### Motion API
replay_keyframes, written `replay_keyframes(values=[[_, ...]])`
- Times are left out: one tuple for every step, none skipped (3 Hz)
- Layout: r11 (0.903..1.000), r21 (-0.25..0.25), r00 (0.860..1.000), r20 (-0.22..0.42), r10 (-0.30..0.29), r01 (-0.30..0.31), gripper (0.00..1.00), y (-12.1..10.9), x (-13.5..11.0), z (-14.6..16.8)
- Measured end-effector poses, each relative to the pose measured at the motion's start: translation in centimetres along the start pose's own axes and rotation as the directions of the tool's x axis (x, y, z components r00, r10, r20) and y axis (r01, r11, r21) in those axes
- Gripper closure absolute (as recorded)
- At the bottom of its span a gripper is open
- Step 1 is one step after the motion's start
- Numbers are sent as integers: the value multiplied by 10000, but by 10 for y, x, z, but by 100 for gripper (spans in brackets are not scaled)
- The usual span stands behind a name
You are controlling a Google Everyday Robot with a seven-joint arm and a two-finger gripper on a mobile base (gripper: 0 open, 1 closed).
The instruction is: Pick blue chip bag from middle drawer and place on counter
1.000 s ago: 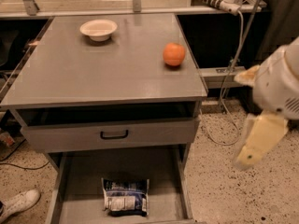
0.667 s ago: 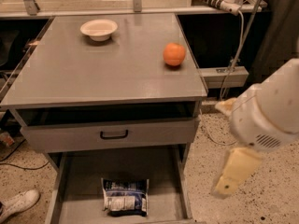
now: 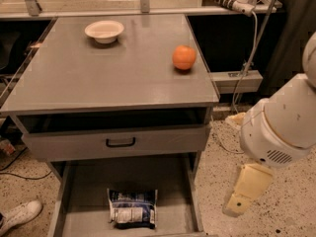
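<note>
A blue chip bag (image 3: 132, 208) lies flat on the floor of the pulled-out middle drawer (image 3: 163, 177), near its front edge and clear of both side walls. Above it is a grey drawer front (image 3: 163, 138) with a black handle (image 3: 120, 142). On the grey worktop (image 3: 108, 75), a white bowl (image 3: 104, 31) sits near the back left and an orange fruit (image 3: 183, 57) near the right edge, well apart. The robot's cream-coloured pincer (image 3: 243, 194) hangs below its white arm (image 3: 281, 127), to the right of the cabinet over the speckled floor (image 3: 281, 216), apart from the bag; it is open. A white shoe (image 3: 19, 215) shows at lower left.
</note>
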State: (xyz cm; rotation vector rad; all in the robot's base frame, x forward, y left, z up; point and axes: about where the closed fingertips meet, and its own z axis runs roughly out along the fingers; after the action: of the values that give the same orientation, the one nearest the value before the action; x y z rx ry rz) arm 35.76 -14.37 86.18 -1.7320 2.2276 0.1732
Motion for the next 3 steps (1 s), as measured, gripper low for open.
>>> replay_keyframes(values=[[9987, -497, 9987, 506, 101, -76, 0, 18, -2, 33], [9875, -1499, 9909, 1169, 664, -485, 0, 40, -2, 97], [9778, -1982, 9851, 1421, 968, -675, 0, 50, -3, 152]])
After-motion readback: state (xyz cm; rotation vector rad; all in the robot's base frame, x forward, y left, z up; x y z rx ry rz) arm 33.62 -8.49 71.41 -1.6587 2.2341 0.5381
